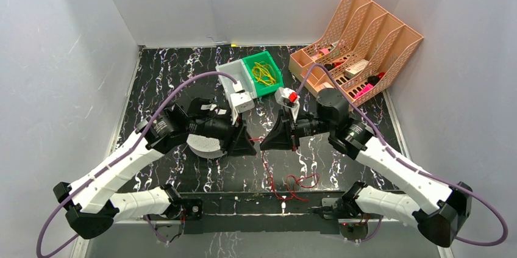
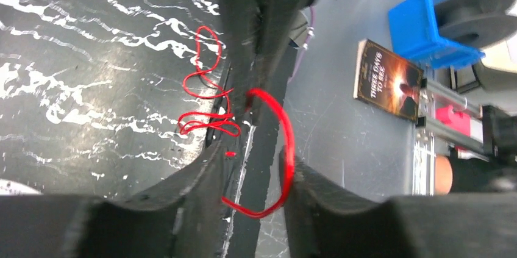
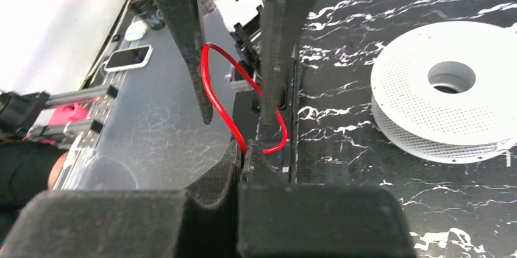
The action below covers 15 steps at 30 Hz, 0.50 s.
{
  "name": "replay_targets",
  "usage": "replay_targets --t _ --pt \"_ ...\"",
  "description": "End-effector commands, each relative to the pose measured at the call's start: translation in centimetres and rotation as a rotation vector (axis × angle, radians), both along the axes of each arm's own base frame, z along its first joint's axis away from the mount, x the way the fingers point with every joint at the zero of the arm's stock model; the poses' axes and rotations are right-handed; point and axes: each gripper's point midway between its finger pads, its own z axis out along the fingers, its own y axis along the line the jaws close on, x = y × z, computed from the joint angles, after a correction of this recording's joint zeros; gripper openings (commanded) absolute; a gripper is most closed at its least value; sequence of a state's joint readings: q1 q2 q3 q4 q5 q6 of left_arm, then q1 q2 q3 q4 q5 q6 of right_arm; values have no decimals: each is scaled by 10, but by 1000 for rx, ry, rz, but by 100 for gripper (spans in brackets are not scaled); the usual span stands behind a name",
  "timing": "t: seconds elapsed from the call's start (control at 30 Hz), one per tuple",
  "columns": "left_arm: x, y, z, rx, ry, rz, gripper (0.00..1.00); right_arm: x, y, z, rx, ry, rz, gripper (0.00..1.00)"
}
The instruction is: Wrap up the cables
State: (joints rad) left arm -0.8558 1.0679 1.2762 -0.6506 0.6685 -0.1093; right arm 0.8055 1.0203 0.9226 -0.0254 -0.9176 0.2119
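The red cable (image 1: 266,169) is thin. It runs from between the two grippers down to a loose tangle (image 1: 302,180) near the table's front edge. My right gripper (image 1: 272,138) is shut on it; in the right wrist view its jaws (image 3: 246,148) pinch the cable (image 3: 210,81), which loops up from them. My left gripper (image 1: 249,145) faces it, tip to tip. In the left wrist view the left gripper (image 2: 253,154) is open, and a loop of the cable (image 2: 286,142) hangs between its jaws, resting against the right finger (image 2: 317,191).
A white perforated spool (image 1: 204,145) lies under the left wrist and shows in the right wrist view (image 3: 439,99). At the back stand a green bin with yellow wire (image 1: 263,74), a white box (image 1: 235,81) and a peach file rack (image 1: 360,44).
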Motion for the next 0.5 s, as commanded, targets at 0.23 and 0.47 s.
replay_targets --t 0.23,0.47 --pt "56 33 25 -19 -252 382 82 44 -22 5 -62 -24 -400 0" --pt "89 65 5 106 -318 616 96 90 -52 -13 -203 20 -754 0"
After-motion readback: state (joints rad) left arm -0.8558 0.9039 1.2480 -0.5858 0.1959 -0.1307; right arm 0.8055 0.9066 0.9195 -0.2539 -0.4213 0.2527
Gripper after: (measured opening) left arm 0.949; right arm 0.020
